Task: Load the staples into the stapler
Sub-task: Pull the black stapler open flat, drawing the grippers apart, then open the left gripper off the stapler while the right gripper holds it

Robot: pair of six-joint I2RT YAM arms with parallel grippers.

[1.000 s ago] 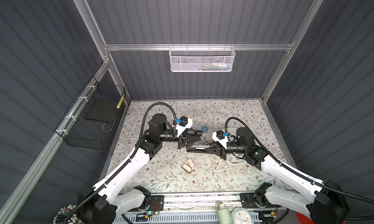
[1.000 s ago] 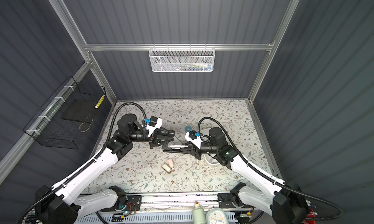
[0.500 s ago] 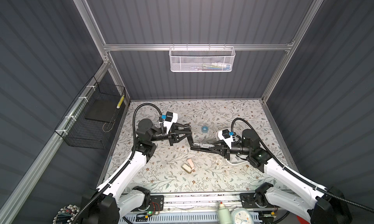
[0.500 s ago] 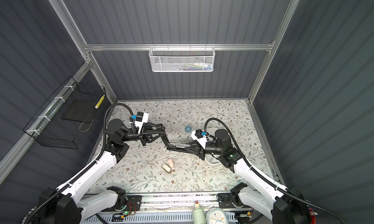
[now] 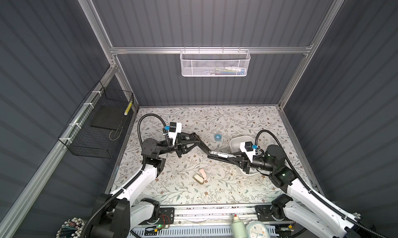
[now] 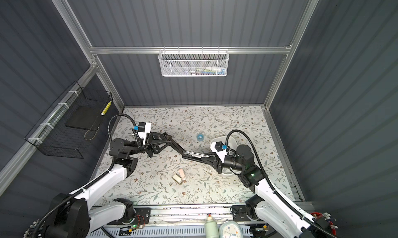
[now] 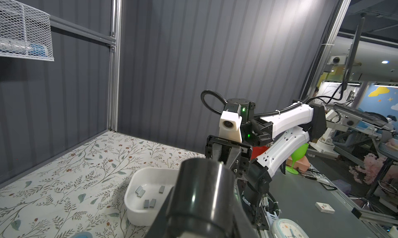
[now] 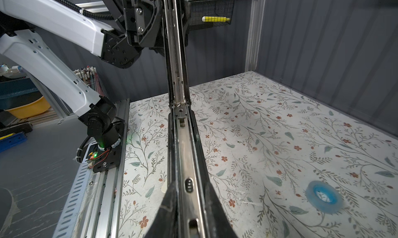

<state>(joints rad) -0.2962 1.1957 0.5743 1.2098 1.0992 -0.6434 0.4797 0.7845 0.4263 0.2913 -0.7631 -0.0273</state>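
Note:
The black stapler hangs above the table, folded wide open between both grippers. My left gripper is shut on the end of its black top cover, which shows at the bottom of the left wrist view. My right gripper is shut on the base end, its fingers pressed against both sides of the bare metal magazine rail. Several small grey staples lie in a white tray under the right arm. In both top views the tray is partly hidden.
A blue tape roll lies behind the stapler. Two small pale blocks sit near the front middle. A black wire basket hangs on the left wall and a white mesh basket on the back rail.
Both arms have drawn apart, the left gripper to the left and the right gripper to the right. The stapler between them has swung from nearly folded to wide open.

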